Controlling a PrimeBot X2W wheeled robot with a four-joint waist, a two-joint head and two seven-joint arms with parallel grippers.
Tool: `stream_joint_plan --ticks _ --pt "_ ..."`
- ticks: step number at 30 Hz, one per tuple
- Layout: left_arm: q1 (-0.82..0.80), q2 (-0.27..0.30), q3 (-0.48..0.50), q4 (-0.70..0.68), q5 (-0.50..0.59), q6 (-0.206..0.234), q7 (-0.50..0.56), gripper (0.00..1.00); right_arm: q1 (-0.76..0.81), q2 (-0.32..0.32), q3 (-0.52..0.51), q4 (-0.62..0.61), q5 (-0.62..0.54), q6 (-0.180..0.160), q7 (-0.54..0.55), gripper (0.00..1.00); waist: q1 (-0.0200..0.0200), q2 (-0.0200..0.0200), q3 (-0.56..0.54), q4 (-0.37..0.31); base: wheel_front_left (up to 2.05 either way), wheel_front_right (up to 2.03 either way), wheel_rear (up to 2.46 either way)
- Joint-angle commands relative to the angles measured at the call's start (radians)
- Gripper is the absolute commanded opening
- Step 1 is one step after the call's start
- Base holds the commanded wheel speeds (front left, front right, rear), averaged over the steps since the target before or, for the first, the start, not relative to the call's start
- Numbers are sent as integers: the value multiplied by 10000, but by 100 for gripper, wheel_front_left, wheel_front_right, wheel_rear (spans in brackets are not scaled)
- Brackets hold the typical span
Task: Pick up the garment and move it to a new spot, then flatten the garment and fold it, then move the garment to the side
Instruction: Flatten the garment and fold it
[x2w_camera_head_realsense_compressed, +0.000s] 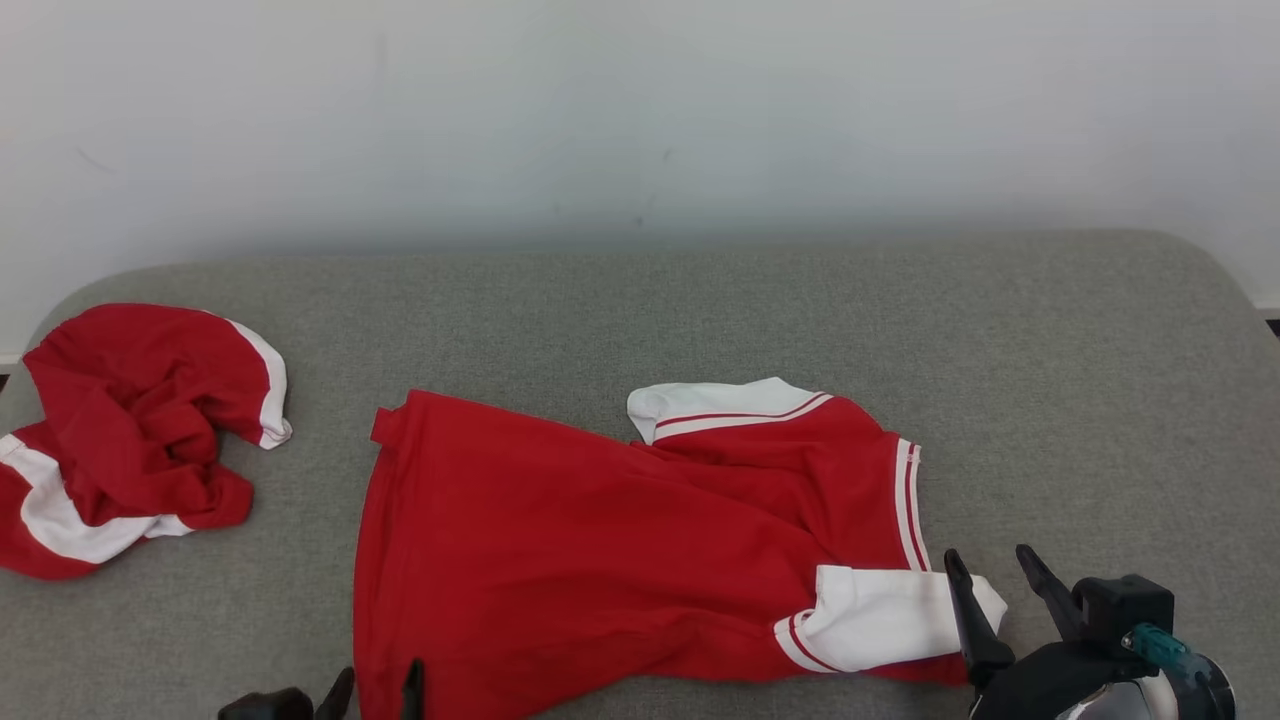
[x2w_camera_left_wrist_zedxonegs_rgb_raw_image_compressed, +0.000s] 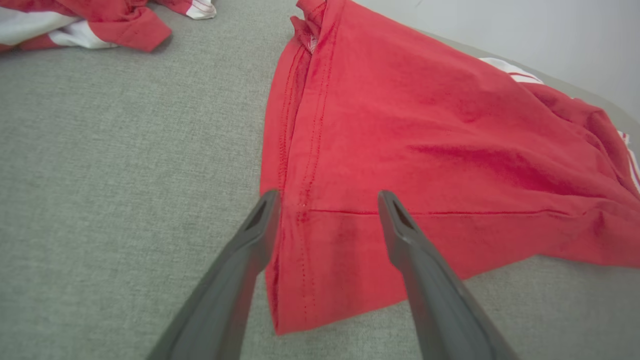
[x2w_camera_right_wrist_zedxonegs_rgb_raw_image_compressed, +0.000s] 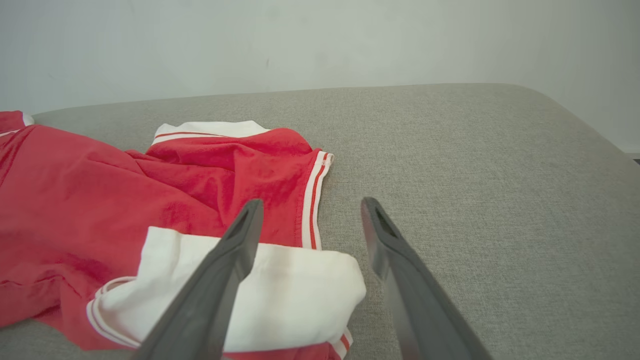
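Observation:
The garment (x2w_camera_head_realsense_compressed: 600, 540) is a red shirt with white striped trim. It lies mostly spread in the middle of the grey padded surface (x2w_camera_head_realsense_compressed: 1100, 400), with its collar end and sleeves bunched toward the right. My left gripper (x2w_camera_head_realsense_compressed: 375, 690) stands open at the near left corner of the hem. In the left wrist view the left gripper (x2w_camera_left_wrist_zedxonegs_rgb_raw_image_compressed: 327, 197) straddles that hem of the garment (x2w_camera_left_wrist_zedxonegs_rgb_raw_image_compressed: 425, 130) without holding it. My right gripper (x2w_camera_head_realsense_compressed: 990, 565) is open at the near right, over the white sleeve (x2w_camera_head_realsense_compressed: 880, 615). In the right wrist view the right gripper (x2w_camera_right_wrist_zedxonegs_rgb_raw_image_compressed: 311, 202) has one finger above that sleeve (x2w_camera_right_wrist_zedxonegs_rgb_raw_image_compressed: 280, 290) and the other over bare cushion.
A second red and white garment (x2w_camera_head_realsense_compressed: 130, 440) lies crumpled at the far left edge, and shows at the top left of the left wrist view (x2w_camera_left_wrist_zedxonegs_rgb_raw_image_compressed: 100, 22). A pale wall (x2w_camera_head_realsense_compressed: 640, 120) rises behind the surface. Bare grey padding stretches to the right and behind the shirt.

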Motion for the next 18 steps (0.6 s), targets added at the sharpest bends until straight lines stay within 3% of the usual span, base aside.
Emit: stream_joint_plan --ticks 1,18 --pt "-284 96 -10 248 -13 34 164 100 -147 -46 48 86 71 -24 -14 100 -1 -1 159 -47 0 0 0" --pt "-992 218 -110 1671 -498 -92 316 100 -34 153 57 444 226 -24 -296 100 -1 -1 353 -260 0 0 0"
